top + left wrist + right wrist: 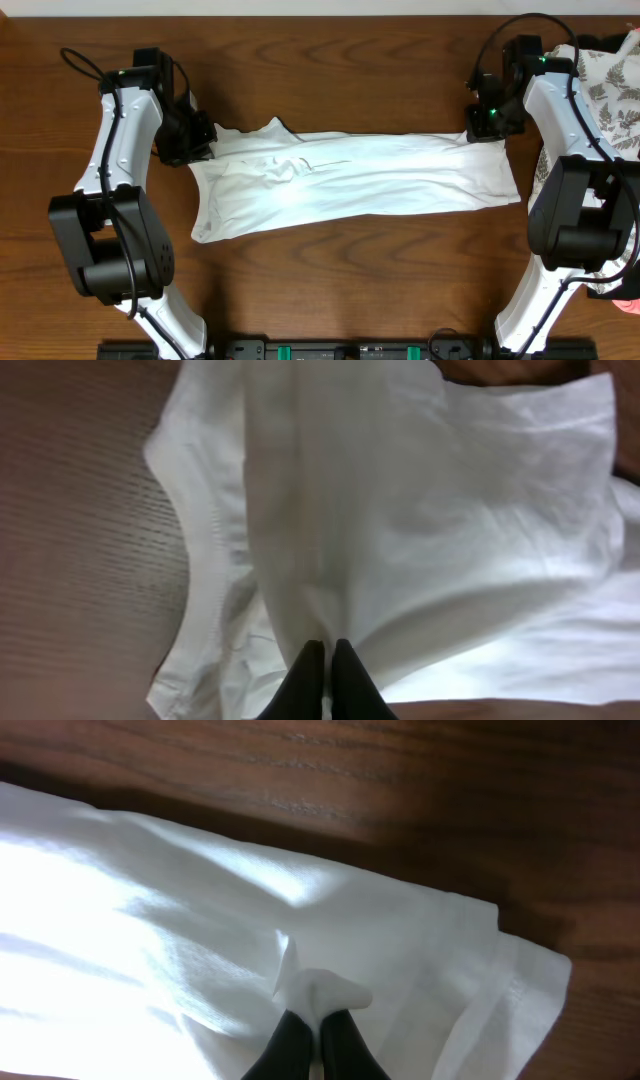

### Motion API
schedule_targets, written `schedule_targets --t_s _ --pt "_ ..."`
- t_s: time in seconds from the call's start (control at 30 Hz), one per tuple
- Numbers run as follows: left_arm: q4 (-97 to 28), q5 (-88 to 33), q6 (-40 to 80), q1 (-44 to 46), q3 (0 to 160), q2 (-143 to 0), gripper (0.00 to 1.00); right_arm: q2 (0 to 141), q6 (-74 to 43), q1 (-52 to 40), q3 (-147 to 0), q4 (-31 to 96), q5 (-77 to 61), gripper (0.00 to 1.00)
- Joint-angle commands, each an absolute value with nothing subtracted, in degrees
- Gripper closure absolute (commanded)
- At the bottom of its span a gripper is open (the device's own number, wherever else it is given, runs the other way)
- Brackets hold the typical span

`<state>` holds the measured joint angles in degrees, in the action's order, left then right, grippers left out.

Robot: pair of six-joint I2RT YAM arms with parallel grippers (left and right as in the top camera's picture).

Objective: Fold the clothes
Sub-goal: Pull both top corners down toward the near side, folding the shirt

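Closest to each lens, your left gripper (327,660) and right gripper (317,1023) pinch opposite ends of the white T-shirt (370,180) (apparently folded lengthwise), so its held edge is stretched taut above the table (330,60), ready for another fold.

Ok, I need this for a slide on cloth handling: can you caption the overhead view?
The left gripper and right gripper pinch opposite ends of the white T-shirt, stretched across the wooden table.

Overhead straight down — wrist views close over shared T-shirt (350,185)
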<state>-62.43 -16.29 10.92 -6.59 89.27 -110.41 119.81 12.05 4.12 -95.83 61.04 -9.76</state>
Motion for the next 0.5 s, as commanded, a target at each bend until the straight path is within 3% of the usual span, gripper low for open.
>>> schedule_targets --t_s 0.0,0.47 --pt "-62.72 -14.02 12.8 -6.79 88.92 -110.48 0.94 117.45 11.14 5.19 -96.64 61.25 -9.02 0.99" --pt "-64.55 -13.17 12.8 -6.81 88.92 -110.48 0.94 117.45 11.2 8.16 -96.62 62.63 -6.7 0.99"
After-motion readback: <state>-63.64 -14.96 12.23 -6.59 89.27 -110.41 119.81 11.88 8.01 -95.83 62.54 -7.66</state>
